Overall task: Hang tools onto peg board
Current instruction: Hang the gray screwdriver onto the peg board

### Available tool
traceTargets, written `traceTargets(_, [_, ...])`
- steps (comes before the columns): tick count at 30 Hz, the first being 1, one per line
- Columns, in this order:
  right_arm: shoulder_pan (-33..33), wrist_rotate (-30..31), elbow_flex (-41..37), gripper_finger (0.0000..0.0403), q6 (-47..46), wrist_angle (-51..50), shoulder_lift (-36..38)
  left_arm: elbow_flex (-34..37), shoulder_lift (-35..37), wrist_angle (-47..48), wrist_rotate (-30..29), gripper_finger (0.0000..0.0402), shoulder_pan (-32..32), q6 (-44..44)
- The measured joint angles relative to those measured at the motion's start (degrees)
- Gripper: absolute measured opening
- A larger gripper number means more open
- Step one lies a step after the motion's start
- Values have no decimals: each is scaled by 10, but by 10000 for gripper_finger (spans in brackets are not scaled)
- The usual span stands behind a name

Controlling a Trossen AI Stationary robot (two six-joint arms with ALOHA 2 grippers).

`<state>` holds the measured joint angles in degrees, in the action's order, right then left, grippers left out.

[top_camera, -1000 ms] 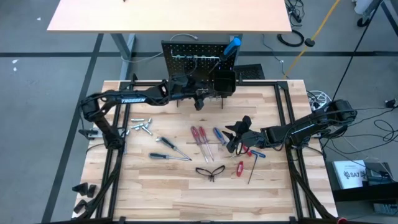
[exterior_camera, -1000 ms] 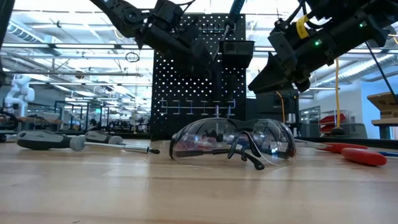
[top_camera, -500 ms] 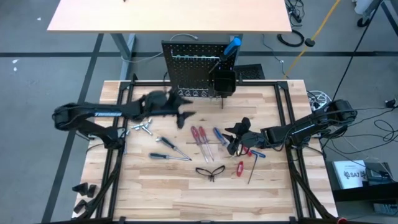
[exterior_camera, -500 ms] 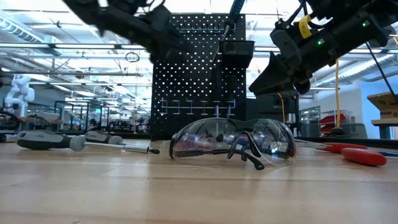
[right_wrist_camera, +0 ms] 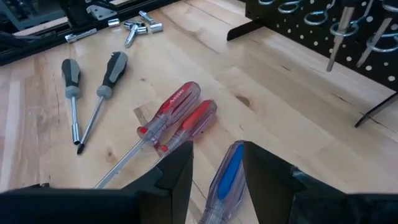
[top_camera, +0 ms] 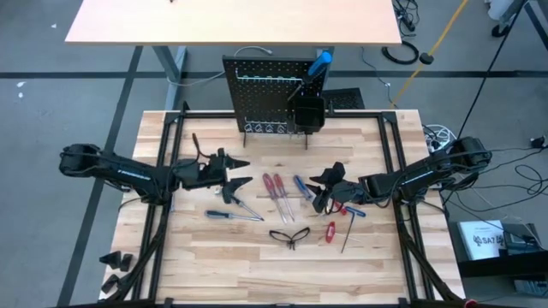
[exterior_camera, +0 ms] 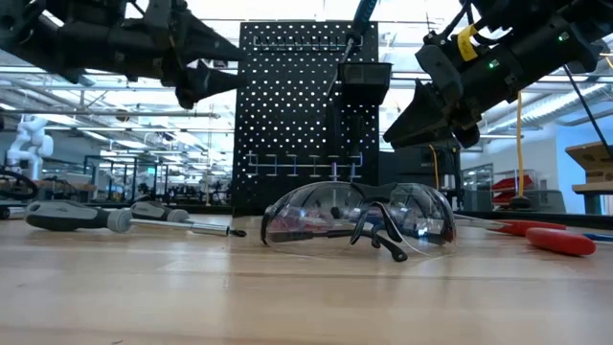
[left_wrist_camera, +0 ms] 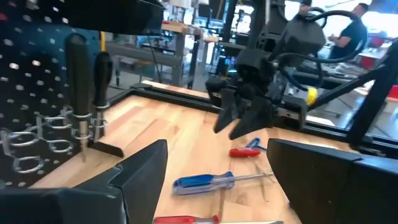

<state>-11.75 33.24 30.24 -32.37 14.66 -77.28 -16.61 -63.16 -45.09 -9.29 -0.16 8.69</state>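
The upright black perforated peg board (top_camera: 270, 94) stood at the wooden table's (top_camera: 214, 257) far edge. In front of it the left claw (top_camera: 235, 171) hung with fingers apart, empty, above the black-handled screwdrivers (top_camera: 231, 205). The right claw (top_camera: 321, 190), half parted, hovered over the blue-handled screwdriver (right_wrist_camera: 227, 174).

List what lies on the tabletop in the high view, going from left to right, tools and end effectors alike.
Silver metal pieces → left end effector, open → red-handled screwdrivers → blue-handled screwdriver → right end effector, hovering by it → red-handled hex keys.
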Motion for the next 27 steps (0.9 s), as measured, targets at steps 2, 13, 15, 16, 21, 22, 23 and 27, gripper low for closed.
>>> traceTargets(2, [0, -7, 0, 130, 0, 0, 0, 2, 0, 2, -7, 283, 0, 0])
traceTargets(13, [0, -56, 0, 130, -93, -3, 0, -8, -2, -36, -41, 283, 7, -35])
traceTargets(15, [0, -77, 0, 130, -119, -2, 0, -25, -1, -58, -41, 283, 17, -64])
traceTargets(16, [0, -78, 0, 130, -127, -2, 0, -38, 0, -62, -39, 283, 22, -76])
traceTargets(21, [0, -73, 0, 130, -127, 18, -12, -62, 14, 20, 79, 283, 13, -26])
traceTargets(22, [0, -74, 0, 130, -123, 22, -19, -60, 12, 44, 95, 283, 7, -21])
traceTargets(23, [-3, -76, 0, 130, -122, 21, -27, -59, 11, 55, 102, 283, 1, -19])
traceTargets(27, [-8, -82, 0, 130, -153, 38, -67, -61, 15, 11, 84, 283, -6, -1])
